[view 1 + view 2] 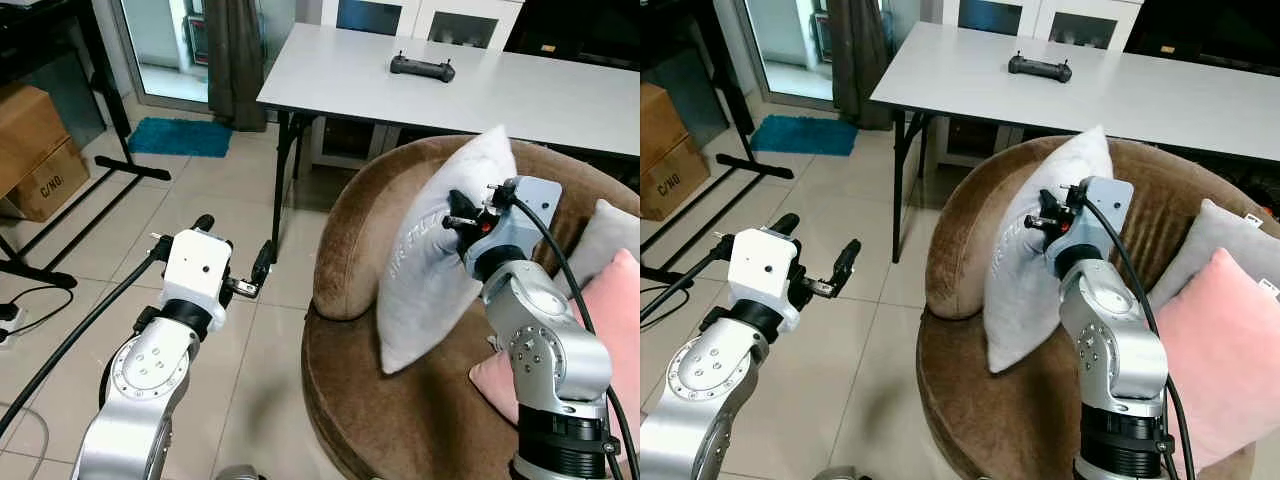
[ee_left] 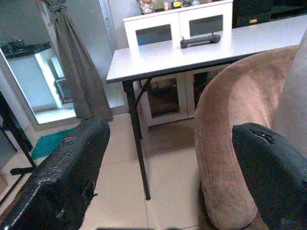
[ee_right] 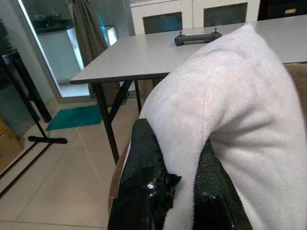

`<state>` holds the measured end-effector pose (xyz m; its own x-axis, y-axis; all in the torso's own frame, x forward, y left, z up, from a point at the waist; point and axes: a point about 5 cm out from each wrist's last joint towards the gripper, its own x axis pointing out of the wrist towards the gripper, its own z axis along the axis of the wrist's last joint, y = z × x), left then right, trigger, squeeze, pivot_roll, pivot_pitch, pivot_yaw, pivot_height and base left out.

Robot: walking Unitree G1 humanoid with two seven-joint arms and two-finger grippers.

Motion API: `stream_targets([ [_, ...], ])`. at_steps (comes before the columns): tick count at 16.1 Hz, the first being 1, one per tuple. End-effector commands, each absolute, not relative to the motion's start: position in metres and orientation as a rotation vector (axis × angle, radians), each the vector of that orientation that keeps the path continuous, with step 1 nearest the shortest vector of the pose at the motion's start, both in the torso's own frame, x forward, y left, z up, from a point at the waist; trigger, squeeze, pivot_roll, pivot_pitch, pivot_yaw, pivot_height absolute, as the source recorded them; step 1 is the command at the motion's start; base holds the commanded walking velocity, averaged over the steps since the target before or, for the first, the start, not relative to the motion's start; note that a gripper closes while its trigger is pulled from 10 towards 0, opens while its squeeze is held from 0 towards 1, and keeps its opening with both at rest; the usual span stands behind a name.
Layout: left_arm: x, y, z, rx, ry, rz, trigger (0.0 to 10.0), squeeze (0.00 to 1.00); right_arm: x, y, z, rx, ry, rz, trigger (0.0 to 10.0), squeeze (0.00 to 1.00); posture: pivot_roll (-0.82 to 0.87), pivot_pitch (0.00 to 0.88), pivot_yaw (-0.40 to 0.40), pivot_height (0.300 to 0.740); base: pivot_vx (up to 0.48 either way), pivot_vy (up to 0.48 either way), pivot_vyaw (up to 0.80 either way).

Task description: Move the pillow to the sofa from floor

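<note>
- While the left gripper point(image 1: 232, 262) hangs over the tiled floor point(image 1: 230, 210) beside the sofa, its two fingers stand spread with nothing between them.
- Right gripper point(image 3: 177, 191) — fingers clenched on an edge fold of the white pillow point(image 1: 440, 250).
- Pillow stands upright on the brown sofa point(image 1: 345, 250) seat (a pink cushion point(image 1: 1220, 350) lies alongside).
- Behind — a white table point(image 1: 520, 90) bearing a black controller point(image 1: 422, 67).
</note>
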<state>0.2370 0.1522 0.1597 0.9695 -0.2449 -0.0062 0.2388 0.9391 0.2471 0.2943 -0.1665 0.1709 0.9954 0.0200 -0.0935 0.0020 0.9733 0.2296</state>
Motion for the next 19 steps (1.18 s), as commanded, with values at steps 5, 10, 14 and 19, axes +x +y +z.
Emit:
stream_targets([
  [5, 0.236, 0.152, 0.159, 0.257, -0.021, -0.246, 10.0, 0.00, 0.297, -0.169, 0.182, 0.218, 0.049, -0.012, 10.0, 0.00, 0.14, 0.000, -0.078, 0.740, 0.000, 0.000, 0.00],
  [10, 0.238, 0.150, 0.160, 0.260, -0.024, -0.260, 10.0, 0.00, 0.300, -0.173, 0.176, 0.127, 0.082, -0.061, 10.0, 0.00, 0.14, 0.000, -0.071, 0.740, 0.000, 0.000, 0.00],
  [14, 0.227, 0.137, 0.140, 0.254, 0.104, -0.549, 10.0, 0.00, 0.321, -0.220, 0.172, -0.035, 0.152, -0.334, 10.0, 0.00, 0.15, 0.000, -0.086, 0.740, 0.000, 0.000, 0.00],
  [19, 0.234, 0.145, 0.133, 0.305, 0.140, -0.634, 10.0, 0.00, 0.360, -0.248, 0.178, -0.153, 0.148, -0.436, 10.0, 0.00, 0.12, 0.000, -0.053, 0.740, 0.000, 0.000, 0.00],
])
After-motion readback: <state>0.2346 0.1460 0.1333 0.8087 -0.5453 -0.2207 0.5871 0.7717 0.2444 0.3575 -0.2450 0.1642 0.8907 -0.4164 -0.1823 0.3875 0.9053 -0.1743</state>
